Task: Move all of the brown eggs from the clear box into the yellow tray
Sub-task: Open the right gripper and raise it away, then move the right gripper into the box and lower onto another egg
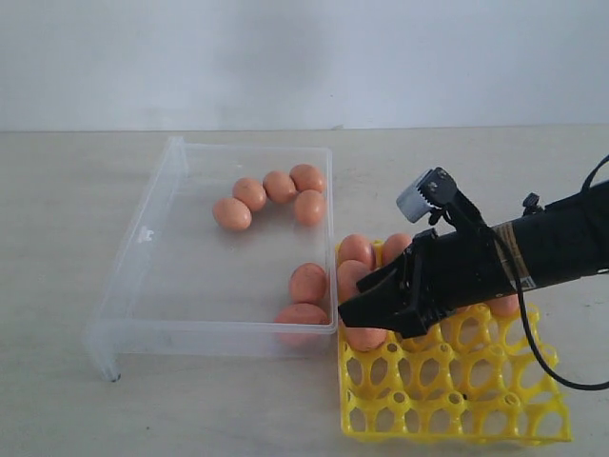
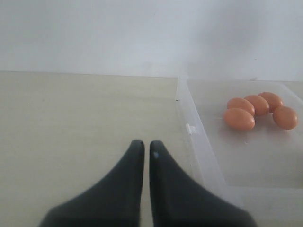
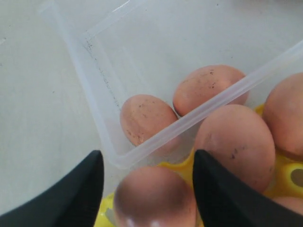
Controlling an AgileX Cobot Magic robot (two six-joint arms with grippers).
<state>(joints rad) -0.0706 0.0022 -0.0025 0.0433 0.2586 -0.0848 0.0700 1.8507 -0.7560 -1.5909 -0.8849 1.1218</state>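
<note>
The clear box [image 1: 143, 238] holds a cluster of several brown eggs [image 1: 280, 186] at the back and two [image 1: 307, 283] near its right front corner. The yellow tray [image 1: 457, 400] lies to its right with several eggs [image 1: 356, 249] in the back cups. My right gripper [image 1: 366, 314] hangs over the tray's left edge. In the right wrist view that right gripper [image 3: 147, 156] is open, its fingers either side of an egg [image 3: 154, 198] resting in a cup, with a gap on one side. My left gripper [image 2: 143, 146] is shut and empty over bare table beside the box [image 2: 189, 127].
The box's right wall [image 3: 189, 118] runs directly against the tray [image 3: 182, 165], with two box eggs [image 3: 144, 118] just behind it. The tray's front cups [image 1: 419, 419] hold nothing. A black cable [image 1: 547, 367] loops from the right arm over the tray's right side.
</note>
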